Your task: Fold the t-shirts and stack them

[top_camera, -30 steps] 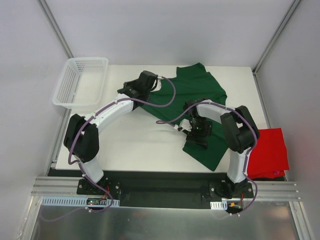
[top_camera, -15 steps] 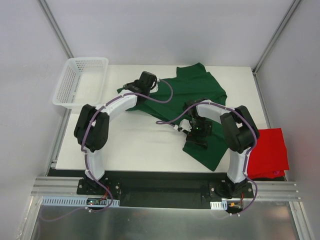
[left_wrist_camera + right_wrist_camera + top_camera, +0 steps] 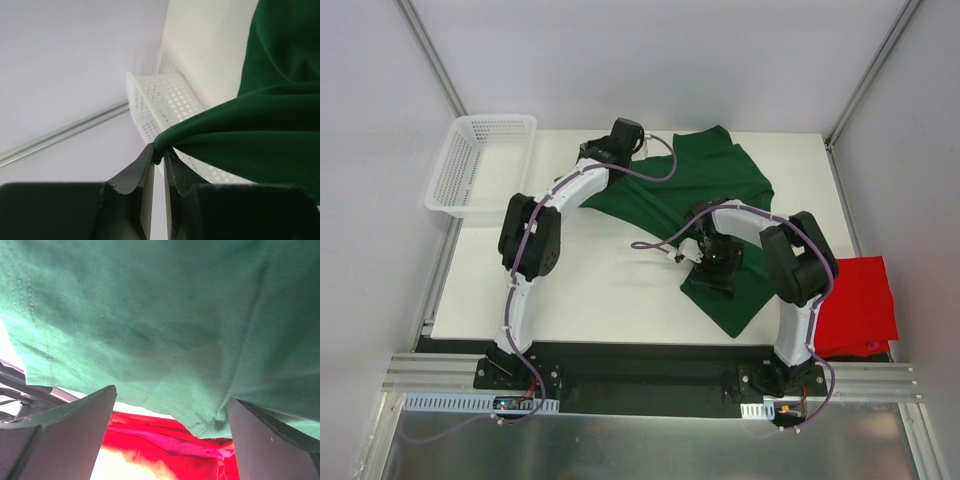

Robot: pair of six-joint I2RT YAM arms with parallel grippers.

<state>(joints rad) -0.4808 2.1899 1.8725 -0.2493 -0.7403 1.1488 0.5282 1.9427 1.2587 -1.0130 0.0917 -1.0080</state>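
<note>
A dark green t-shirt (image 3: 720, 185) lies spread across the back and right of the white table (image 3: 600, 290). My left gripper (image 3: 592, 152) is at its far left edge and shut on a fold of the hem. The left wrist view shows the left gripper (image 3: 161, 152) pinching that green t-shirt (image 3: 260, 130), which hangs off to the right. My right gripper (image 3: 713, 275) stands open, fingers spread wide on the shirt's near part. In the right wrist view the right gripper (image 3: 171, 394) straddles the green cloth (image 3: 150, 315), with the red t-shirt (image 3: 165, 450) beyond. The red t-shirt (image 3: 860, 305) lies at the table's right edge.
A white mesh basket (image 3: 450, 180) sits at the table's back left corner; the left wrist view has the basket (image 3: 165, 100) just behind the held fold. Grey enclosure walls close in on three sides. Both arm bases stand on the rail at the near edge.
My left arm has swung back and to the right, carrying the pinched green edge towards the table's far side. The right gripper stays put on the shirt.
</note>
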